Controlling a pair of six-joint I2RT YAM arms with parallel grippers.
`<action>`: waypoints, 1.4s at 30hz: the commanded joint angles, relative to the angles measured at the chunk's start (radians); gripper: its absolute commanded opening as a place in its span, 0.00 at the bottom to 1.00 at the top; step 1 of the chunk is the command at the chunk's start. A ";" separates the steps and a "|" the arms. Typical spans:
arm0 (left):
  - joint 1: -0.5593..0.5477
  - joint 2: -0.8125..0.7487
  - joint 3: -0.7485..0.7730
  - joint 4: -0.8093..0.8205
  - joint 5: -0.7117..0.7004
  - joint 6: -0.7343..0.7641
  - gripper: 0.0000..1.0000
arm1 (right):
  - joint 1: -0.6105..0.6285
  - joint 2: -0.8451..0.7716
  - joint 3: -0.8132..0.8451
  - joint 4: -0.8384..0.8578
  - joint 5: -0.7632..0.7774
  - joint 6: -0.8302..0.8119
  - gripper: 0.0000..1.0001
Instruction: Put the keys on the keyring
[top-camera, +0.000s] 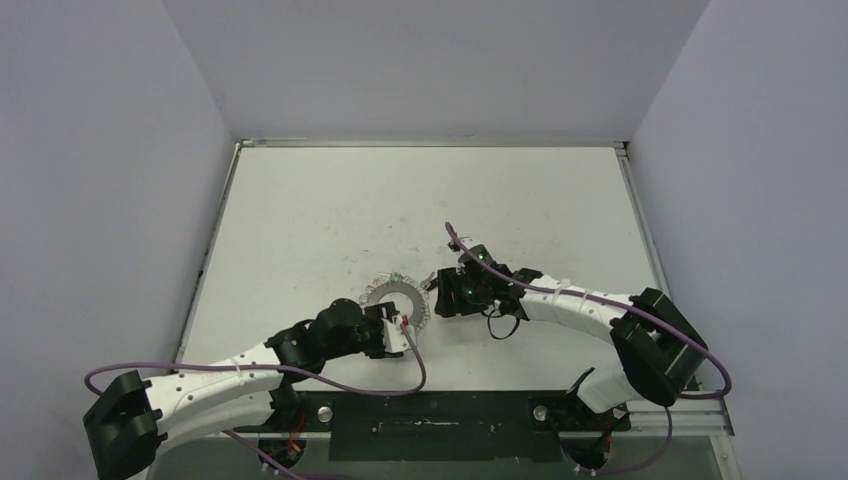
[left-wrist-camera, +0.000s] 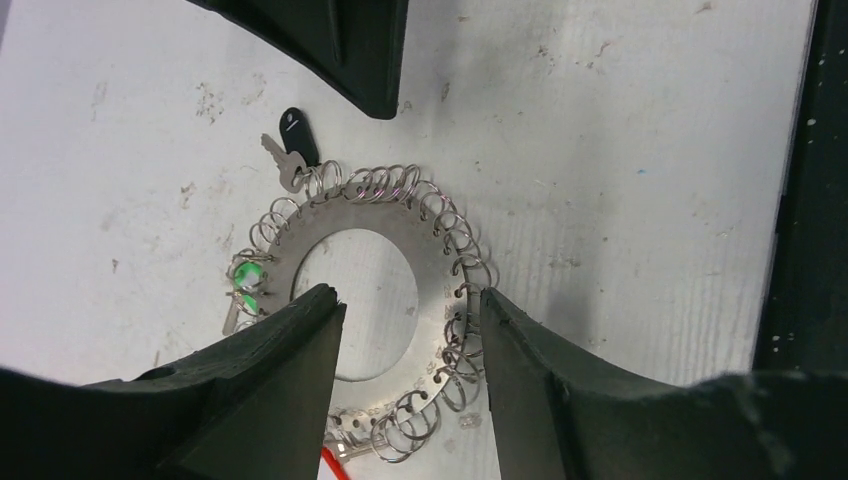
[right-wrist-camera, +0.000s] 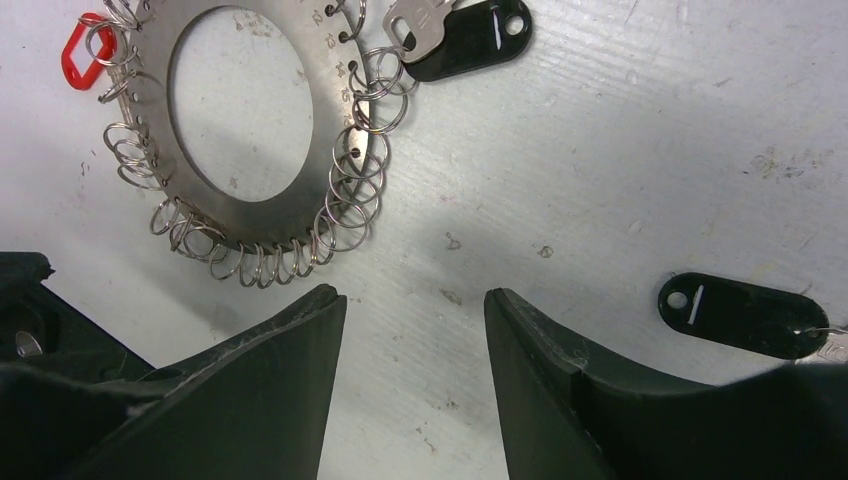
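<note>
Lying flat: one keyring (right-wrist-camera: 335, 130), several keys (right-wrist-camera: 465, 40); left fingers (left-wrist-camera: 290, 380) and right fingers (right-wrist-camera: 290, 380) spread apart, empty.

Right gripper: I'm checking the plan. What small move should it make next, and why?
Probably slide the right gripper toward the loose key and close on it: it lies apart from the keyring, and the open jaws hold nothing.

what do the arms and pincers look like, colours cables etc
The left arm and right arm have white tubular links joined by bulky black joints. A purple cable runs along each. Small green lights glow on the right wrist. The left pincer and right pincer are matte black, each with two broad wedge-shaped fingers.
</note>
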 joint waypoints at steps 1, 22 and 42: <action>-0.009 -0.002 0.006 -0.004 0.002 0.150 0.51 | -0.014 -0.045 0.015 0.008 0.021 -0.017 0.55; -0.016 0.137 0.095 0.022 -0.075 -0.088 0.49 | -0.032 0.075 0.203 -0.087 0.011 -0.343 0.59; 0.348 0.024 -0.015 0.321 0.251 -0.567 0.49 | 0.045 -0.141 -0.203 0.329 -0.186 -1.541 0.71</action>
